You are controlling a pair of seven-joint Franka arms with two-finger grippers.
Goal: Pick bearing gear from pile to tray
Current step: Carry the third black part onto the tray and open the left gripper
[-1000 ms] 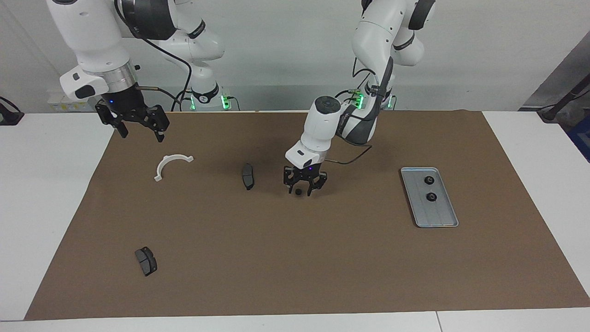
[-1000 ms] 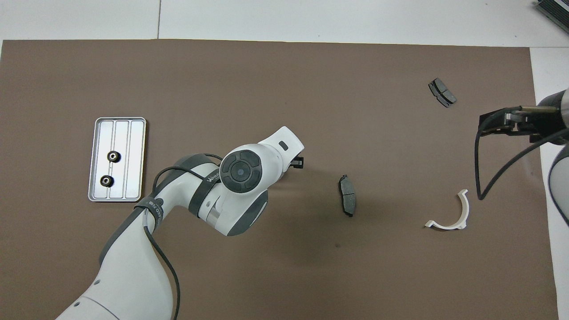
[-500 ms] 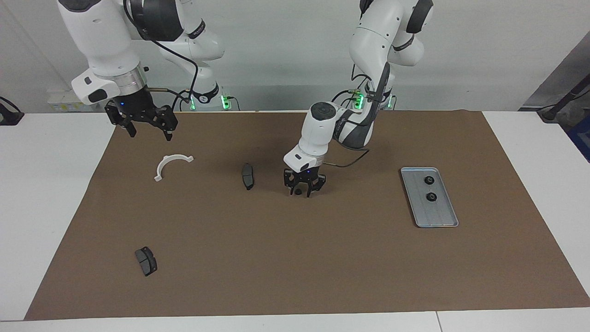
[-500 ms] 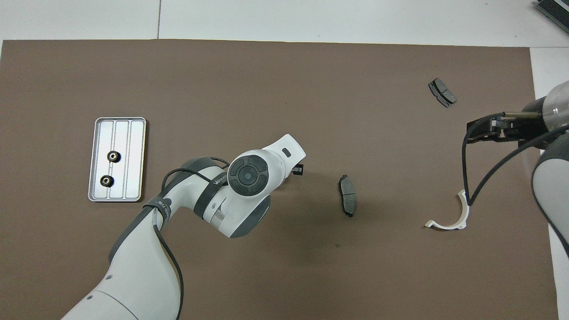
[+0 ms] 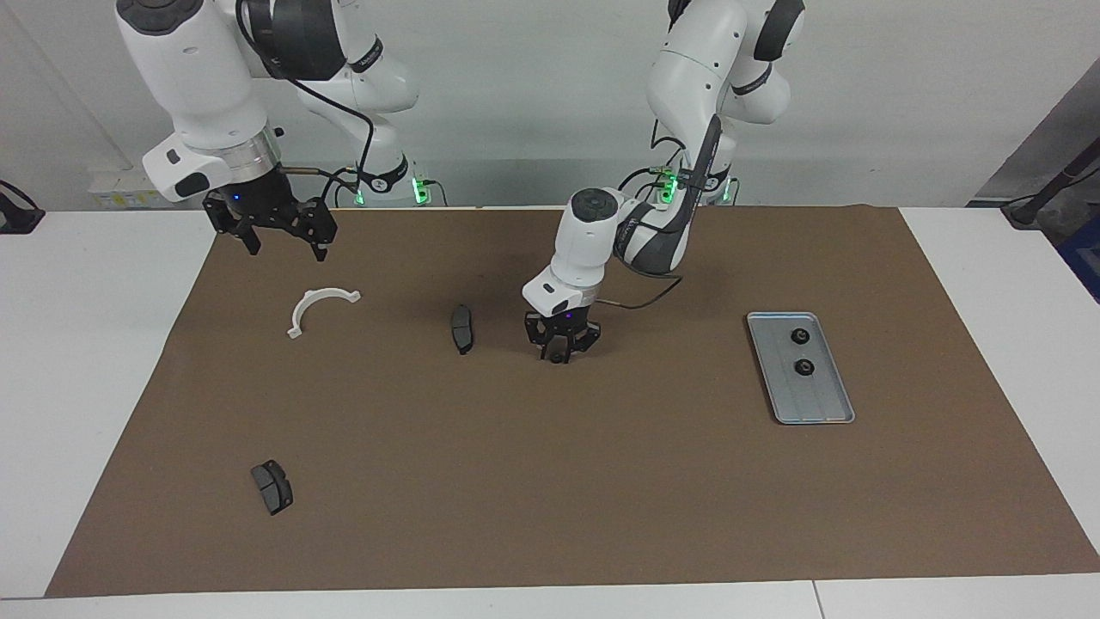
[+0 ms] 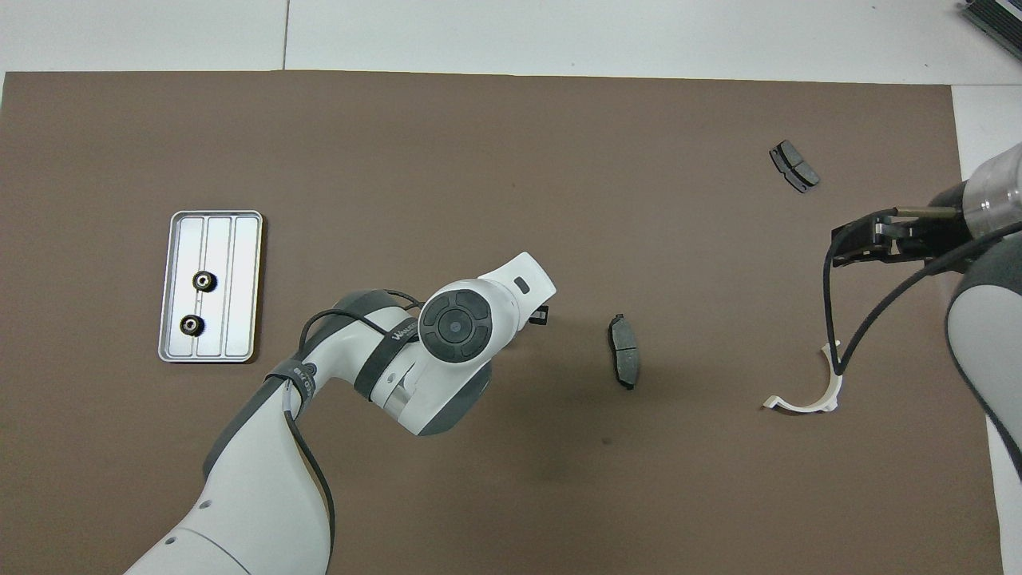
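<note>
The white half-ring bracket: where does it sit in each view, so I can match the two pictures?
Facing view: the white half-ring bracket lies on the brown mat, below the right tool, toward the right arm's end.
Overhead view: the bracket lies near the picture's right edge, partly crossed by the right arm's cable.
Shared landmark: the brake pad at mid-mat, beside it toward the tray.

matt brown mat (image 5: 550, 481), ridged silver metal tray (image 5: 821, 404) (dull sheen)

Small black ring (image 5: 558, 356) sits on the mat mid-desk. Silver ridged tray (image 5: 823, 411) lies flat toward the left arm's end, two black rings (image 5: 800, 335) in it.
</note>
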